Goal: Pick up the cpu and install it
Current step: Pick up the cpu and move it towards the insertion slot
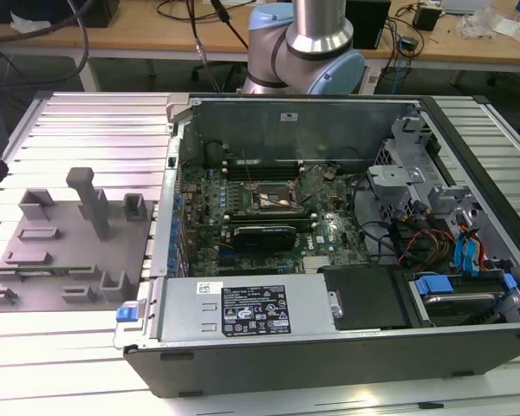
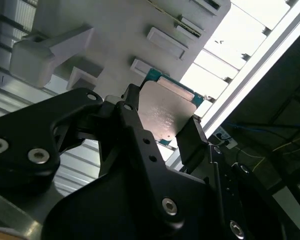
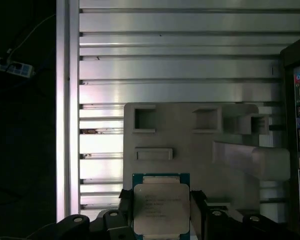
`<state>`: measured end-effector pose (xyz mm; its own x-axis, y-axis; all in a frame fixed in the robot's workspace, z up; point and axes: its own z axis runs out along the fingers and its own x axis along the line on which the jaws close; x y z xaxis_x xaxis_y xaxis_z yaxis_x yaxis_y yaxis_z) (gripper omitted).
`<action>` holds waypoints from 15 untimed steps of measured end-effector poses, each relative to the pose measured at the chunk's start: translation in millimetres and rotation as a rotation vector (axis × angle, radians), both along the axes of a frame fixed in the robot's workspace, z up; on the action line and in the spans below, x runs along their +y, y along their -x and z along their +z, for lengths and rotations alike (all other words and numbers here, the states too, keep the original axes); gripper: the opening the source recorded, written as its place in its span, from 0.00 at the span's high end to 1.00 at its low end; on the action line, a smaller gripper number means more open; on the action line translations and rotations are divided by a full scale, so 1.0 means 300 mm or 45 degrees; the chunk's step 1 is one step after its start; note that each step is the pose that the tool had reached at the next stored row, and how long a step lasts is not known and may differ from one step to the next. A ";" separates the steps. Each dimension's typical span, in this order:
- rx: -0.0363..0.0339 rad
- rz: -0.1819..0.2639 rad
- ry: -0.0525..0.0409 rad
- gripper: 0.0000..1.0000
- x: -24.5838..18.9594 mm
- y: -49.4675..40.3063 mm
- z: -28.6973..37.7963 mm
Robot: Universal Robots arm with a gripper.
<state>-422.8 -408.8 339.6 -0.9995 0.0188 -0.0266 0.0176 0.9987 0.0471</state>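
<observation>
The gripper (image 3: 161, 212) is clamped on the cpu (image 3: 160, 205), its dark fingers (image 3: 198, 210) pressing two opposite edges. The chip sits over one edge of the grey fixture plate (image 3: 190, 135) (whether it is lifted clear is hard to tell). I judge this step needs a level, centred hold, so the chip cannot twist or slip

surface: ribbed aluminium table (image 1: 87, 113) | on it: grey fixture plate (image 1: 69, 251) (exterior view's left), open computer case (image 1: 329, 360)
</observation>
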 end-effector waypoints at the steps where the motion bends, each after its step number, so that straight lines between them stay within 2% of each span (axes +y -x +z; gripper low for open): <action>1: 0.0000 0.000 0.000 0.46 0.000 0.000 0.008; 10: 0.0001 0.000 0.000 0.46 0.001 0.000 0.101; 15: 0.0001 0.000 0.000 0.46 0.002 0.000 0.178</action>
<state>-422.7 -408.2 392.9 -0.9995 0.0188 -0.0266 0.0176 0.9987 0.0471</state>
